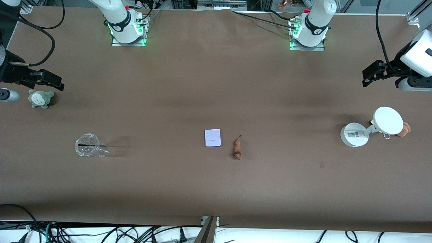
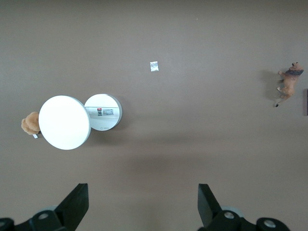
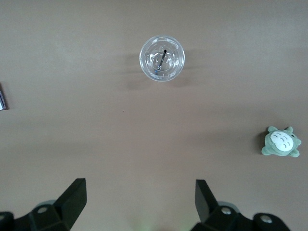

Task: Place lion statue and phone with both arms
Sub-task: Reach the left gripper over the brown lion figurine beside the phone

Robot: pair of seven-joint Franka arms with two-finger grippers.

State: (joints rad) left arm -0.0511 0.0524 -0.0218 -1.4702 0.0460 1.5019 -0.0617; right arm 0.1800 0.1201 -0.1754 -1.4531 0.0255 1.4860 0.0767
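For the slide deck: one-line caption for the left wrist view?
Open left gripper over bare table, white stand and lion statue ahead.

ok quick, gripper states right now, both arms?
Left gripper: open, holding nothing, up over the table near the white stand.
Right gripper: open, holding nothing, up over the table near the grey-green plush toy.

A matt brown surface (image 1: 209,84), smooth like paper or felt. The phone (image 1: 212,137) looks smooth, pale and faintly glossy. The lion statue (image 1: 237,149) appears hard and moulded, with a dull finish. A clear glossy plastic cup (image 1: 90,145) holds a thin dark straw. The white stand (image 1: 368,131) is smooth matt plastic. The grey-green toy (image 1: 41,99) and the brown toy (image 1: 405,129) are soft plush.
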